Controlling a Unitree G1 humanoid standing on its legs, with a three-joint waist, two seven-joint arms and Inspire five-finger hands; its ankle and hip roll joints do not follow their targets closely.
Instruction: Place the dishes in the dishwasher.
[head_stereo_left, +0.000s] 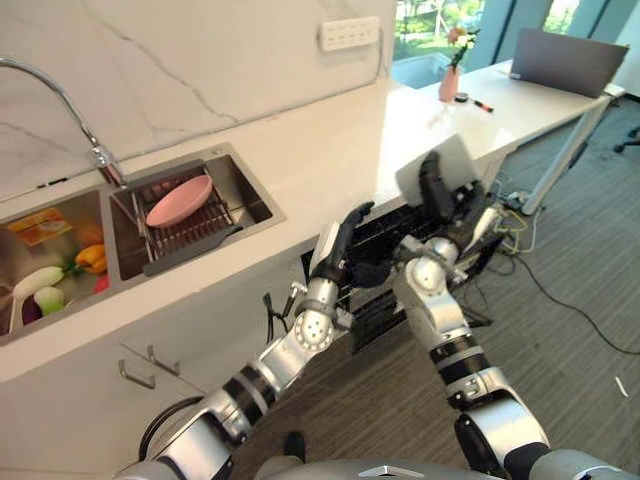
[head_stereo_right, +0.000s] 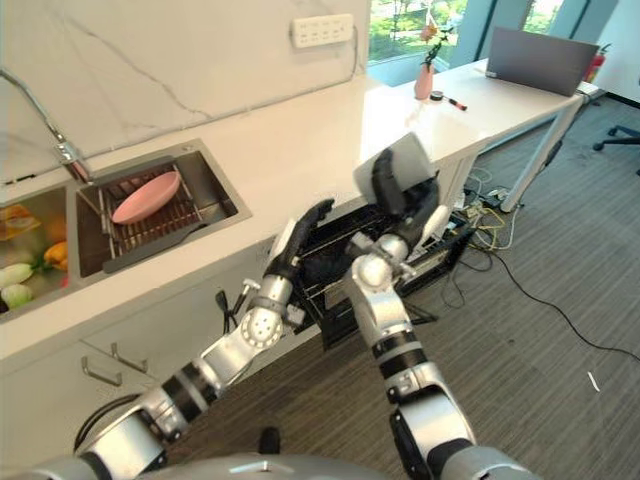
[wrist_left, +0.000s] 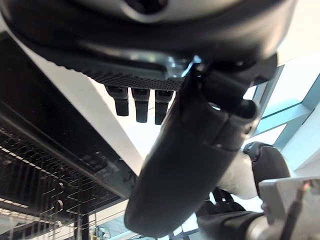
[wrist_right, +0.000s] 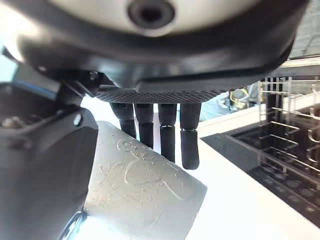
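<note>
Left eye view: the right hand (head_stereo_left: 436, 192) holds a grey square plate (head_stereo_left: 440, 168) upright, thumb across its face, above the pulled-out dishwasher rack (head_stereo_left: 385, 235) below the white counter (head_stereo_left: 300, 160). The left hand (head_stereo_left: 340, 240) hovers beside the rack. A pink plate (head_stereo_left: 180, 200) leans in the sink (head_stereo_left: 245, 195).

Left wrist view: the left hand's fingers (wrist_left: 141, 105) are straight, holding nothing.

Right wrist view: fingers (wrist_right: 167, 137) lie behind the grey plate, thumb in front, pinching it.
</note>
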